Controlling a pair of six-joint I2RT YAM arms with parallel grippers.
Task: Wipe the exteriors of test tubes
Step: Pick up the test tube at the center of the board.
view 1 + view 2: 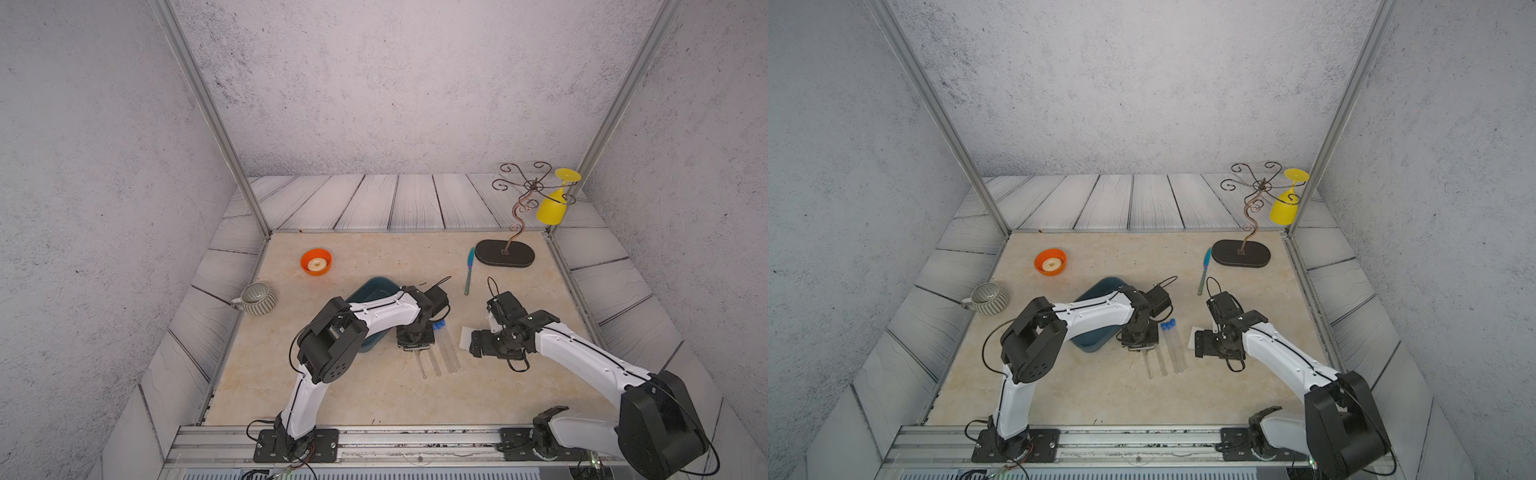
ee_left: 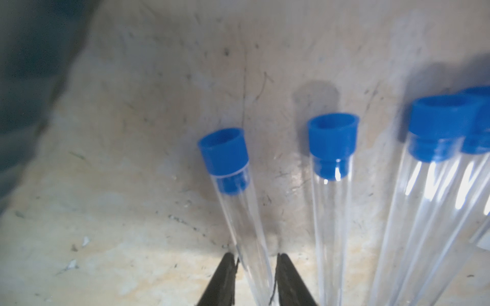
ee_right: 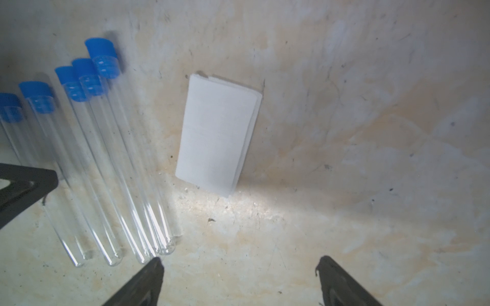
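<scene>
Test tubes point(image 1: 1173, 349): flat on desk point(image 1: 332, 395), side by side, at 4 o'clock of blue tub point(image 1: 374, 286).
Left end effector point(image 2: 256, 258): narrow, astride outermost tube point(image 2: 238, 212); firm hold not certain.
Right end effector point(image 3: 240, 259): wide apart, empty, near folded tissue point(image 3: 214, 132).
Handling: gentle squeeze on slick glass; level lift, clear of neighbours.

The left jaws point down at the beige worktop point(image 1: 374, 395), set over a row of clear test tubes point(image 1: 449, 352). Two rounded ends stick out from beneath them. The other tubes, with blue caps point(image 1: 439, 325), lie just beside, between the left jaws and the right jaws. A folded white paper point(image 1: 465, 336) lies just beside the right jaws, on the side facing the tubes. A dark teal tub point(image 1: 371, 289) sits on the far side of the left jaws, partly hidden by the arm. Well beyond the right jaws are a teal-handled knife point(image 1: 469, 270) and a wire stand point(image 1: 505, 254) holding an inverted yellow goblet point(image 1: 550, 210). Well apart from the left jaws are an orange bowl point(image 1: 316, 262) and a striped mug point(image 1: 257, 298).
</scene>
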